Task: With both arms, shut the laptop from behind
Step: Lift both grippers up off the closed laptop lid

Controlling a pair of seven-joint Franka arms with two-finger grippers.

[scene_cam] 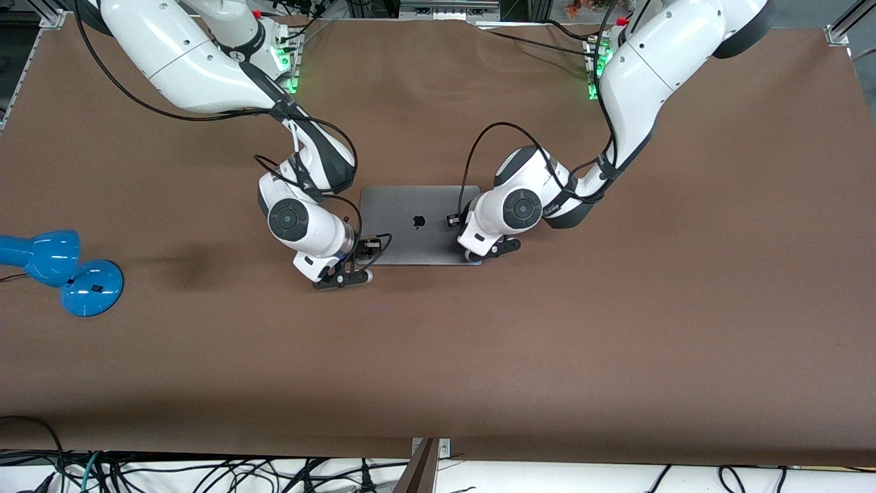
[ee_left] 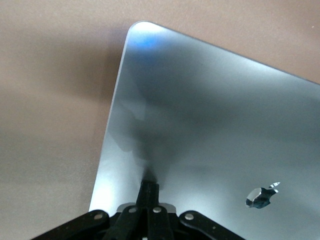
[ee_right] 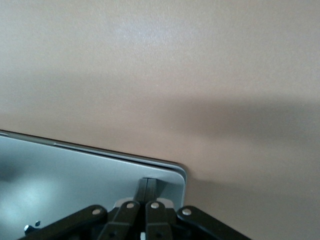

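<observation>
From the front camera, the laptop [scene_cam: 417, 224] lies shut and flat in the middle of the brown table [scene_cam: 616, 329], its grey lid up with the apple logo [scene_cam: 419, 221] showing. The left arm [scene_cam: 636, 89] reaches down to the lid at its own end of the table, and the left gripper [scene_cam: 490, 252] sits just inside the side edge, partway along it. The right arm [scene_cam: 205, 68] comes down at the other end, with the right gripper [scene_cam: 344, 278] at the near corner, partly past the laptop's edge over the table. A blue lamp [scene_cam: 58, 268] lies well apart, toward the right arm's end.

In the left wrist view, the left gripper [ee_left: 149, 192] has its fingers [ee_left: 149, 189] drawn together into one narrow black tip, which appears to press on the lid [ee_left: 215, 120]; the shadow there makes actual contact hard to confirm. The logo [ee_left: 261, 196] shows nearby.

In the right wrist view, the right gripper [ee_right: 147, 189] likewise has its fingers [ee_right: 147, 187] closed together, with nothing between them, resting at the rounded corner of the lid [ee_right: 75, 185], just inside the edge. Bare table [ee_right: 175, 75] fills the rest.
</observation>
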